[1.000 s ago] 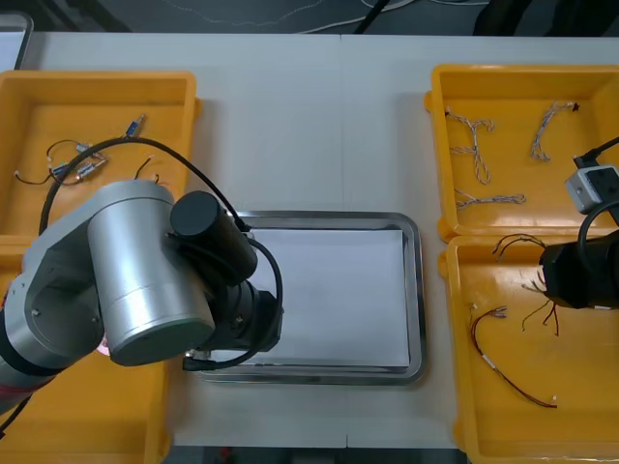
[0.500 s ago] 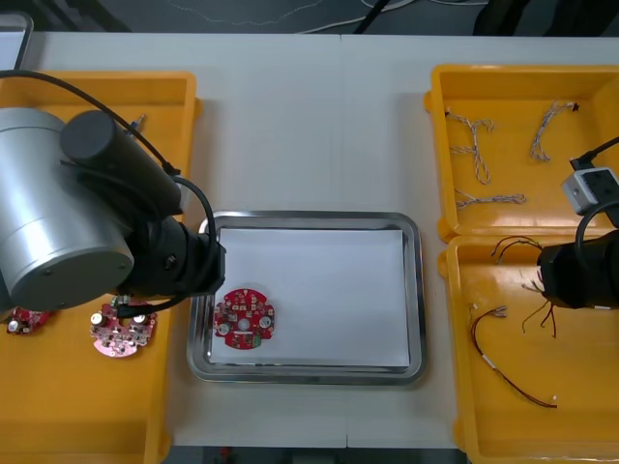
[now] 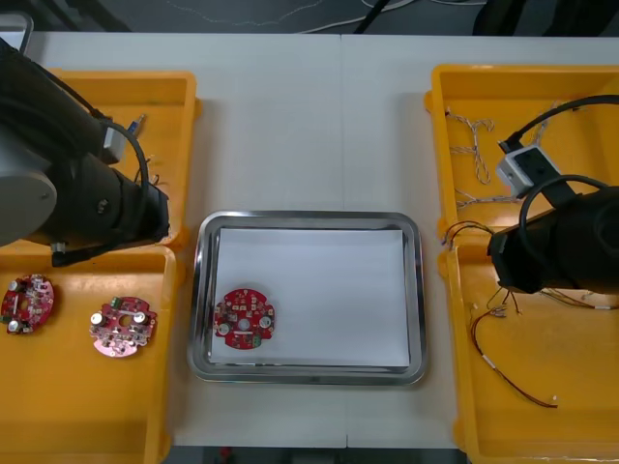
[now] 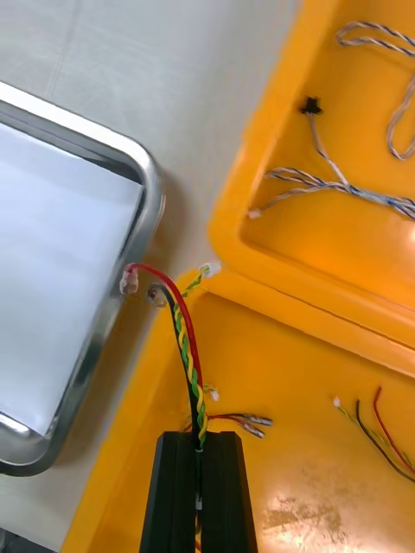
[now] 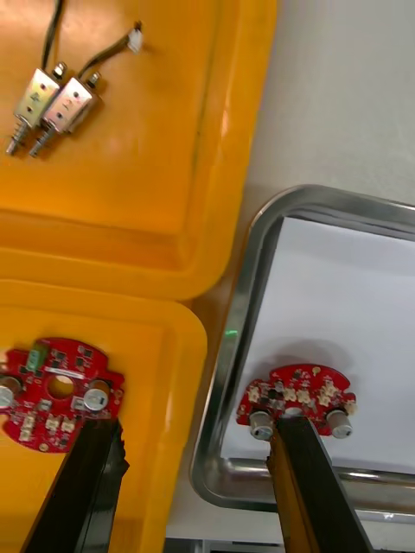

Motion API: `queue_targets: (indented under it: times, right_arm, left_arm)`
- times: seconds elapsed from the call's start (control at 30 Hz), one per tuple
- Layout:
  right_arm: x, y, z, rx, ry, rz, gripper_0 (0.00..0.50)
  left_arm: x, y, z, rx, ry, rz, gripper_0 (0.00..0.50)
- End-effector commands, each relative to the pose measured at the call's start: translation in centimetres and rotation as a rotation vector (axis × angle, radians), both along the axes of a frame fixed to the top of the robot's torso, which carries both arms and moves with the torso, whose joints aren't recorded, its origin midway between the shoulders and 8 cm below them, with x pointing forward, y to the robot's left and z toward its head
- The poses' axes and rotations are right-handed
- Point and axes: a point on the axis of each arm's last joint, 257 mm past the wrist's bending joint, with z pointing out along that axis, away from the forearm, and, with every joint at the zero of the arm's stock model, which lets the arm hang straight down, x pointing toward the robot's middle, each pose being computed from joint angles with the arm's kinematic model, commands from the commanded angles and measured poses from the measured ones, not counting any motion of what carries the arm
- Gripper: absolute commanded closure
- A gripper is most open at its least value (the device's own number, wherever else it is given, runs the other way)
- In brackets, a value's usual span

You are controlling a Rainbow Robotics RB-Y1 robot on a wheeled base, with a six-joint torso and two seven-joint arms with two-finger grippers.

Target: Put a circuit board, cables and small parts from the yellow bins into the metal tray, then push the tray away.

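One round red circuit board [image 3: 244, 319] [image 5: 298, 399] lies in the near left corner of the metal tray [image 3: 416, 290], on its white inside. In the left wrist view my left gripper [image 5: 199, 492] is open and holds nothing, straddling the tray's left rim [image 5: 246, 285] and the bin wall. My left arm [image 3: 68, 193] hangs over the far left yellow bin. My right gripper [image 4: 199, 454] is shut on a twisted red and yellow cable [image 4: 186, 346]. The cable's loose ends [image 3: 459, 232] reach past the bin wall toward the tray's right rim [image 4: 147, 190].
Two more circuit boards [image 3: 27, 300] [image 3: 123, 326] lie in the near left bin [image 3: 87, 416]. Small metal parts [image 5: 52, 104] sit in the far left bin. Blue and white cables [image 3: 474, 145] lie in the far right bin, more cables [image 3: 503, 372] in the near right one.
My left arm drew back from the tray's near left corner toward the far left bin, leaving a circuit board in the tray. My right arm moved toward the tray with the red and yellow cable.
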Motion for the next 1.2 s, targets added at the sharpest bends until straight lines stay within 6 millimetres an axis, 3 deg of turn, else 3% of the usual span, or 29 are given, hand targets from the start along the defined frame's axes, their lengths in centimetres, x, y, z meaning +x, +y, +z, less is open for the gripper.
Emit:
queue_targets:
  times: [0.03, 0.33, 0.6, 0.97, 1.2]
  right_arm:
    - [0.1, 2.5, 0.9, -0.048, -0.018, 0.103, 0.500]
    - [-0.9, 7.1, 0.7, -0.098, -0.009, 0.265, 0.500]
    - [-2.9, 10.1, -1.3, -0.171, 0.031, 0.409, 0.500]
    - [-4.6, 11.9, -3.9, -0.259, 0.069, 0.506, 0.500]
    - [-4.4, 13.1, -4.9, -0.285, 0.096, 0.534, 0.500]
  left_arm:
    - [1.6, 3.8, 2.7, 0.096, -0.049, -0.057, 0.000]
    - [2.6, 7.6, 3.8, 0.146, -0.060, -0.088, 0.000]
    - [3.8, 10.2, 3.9, 0.187, -0.067, -0.157, 0.000]
    - [4.8, 11.9, 3.7, 0.275, -0.074, -0.287, 0.000]
    - [5.0, 12.5, 3.6, 0.334, -0.077, -0.349, 0.000]
